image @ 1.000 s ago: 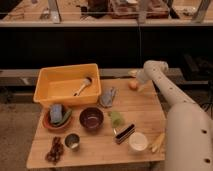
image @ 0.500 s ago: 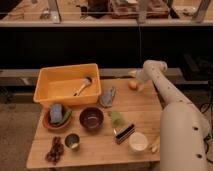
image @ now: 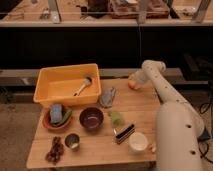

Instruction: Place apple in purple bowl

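Observation:
The apple is a small orange-yellow fruit at the far right edge of the wooden table. My gripper reaches in from the right on the white arm and sits right at the apple, partly covering it. The purple bowl stands in the middle of the table, well to the left of the gripper and nearer the front; it looks empty.
A yellow bin holding a brush is at the back left. An orange-brown bowl with a blue sponge, a metal cup, grapes, a grey cloth, a green pear-like lump, a dark block and a white bowl surround the purple bowl.
The lower part of my arm has shifted a little to the left. The gripper stays at the apple, which has not moved.

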Action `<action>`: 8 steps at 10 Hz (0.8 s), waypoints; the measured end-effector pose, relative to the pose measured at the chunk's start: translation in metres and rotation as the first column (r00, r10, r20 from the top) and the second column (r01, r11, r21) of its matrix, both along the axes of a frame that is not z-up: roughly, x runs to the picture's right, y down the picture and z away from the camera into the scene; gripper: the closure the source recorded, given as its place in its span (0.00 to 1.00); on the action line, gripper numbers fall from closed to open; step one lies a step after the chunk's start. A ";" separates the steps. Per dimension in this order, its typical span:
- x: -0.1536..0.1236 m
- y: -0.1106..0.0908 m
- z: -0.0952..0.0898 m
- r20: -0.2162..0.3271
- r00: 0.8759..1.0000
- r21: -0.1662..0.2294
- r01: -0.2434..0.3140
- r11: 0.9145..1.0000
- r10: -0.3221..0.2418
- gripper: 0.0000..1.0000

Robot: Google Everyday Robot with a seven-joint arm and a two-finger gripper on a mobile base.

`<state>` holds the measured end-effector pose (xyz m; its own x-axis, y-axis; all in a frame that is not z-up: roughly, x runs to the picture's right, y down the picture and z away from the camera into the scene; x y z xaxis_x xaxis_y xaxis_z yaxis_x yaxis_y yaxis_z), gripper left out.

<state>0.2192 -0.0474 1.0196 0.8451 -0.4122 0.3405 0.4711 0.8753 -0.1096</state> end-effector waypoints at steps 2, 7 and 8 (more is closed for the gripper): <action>0.000 0.001 -0.003 0.026 1.000 -0.005 0.000 1.000 0.000 0.67; 0.005 -0.010 -0.043 0.104 0.994 0.008 -0.014 1.000 0.013 0.67; 0.004 -0.017 -0.062 0.135 0.991 0.017 -0.012 1.000 0.009 0.67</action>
<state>0.2230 -0.0642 0.9575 0.7961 -0.4104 0.4447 0.4713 0.8814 -0.0302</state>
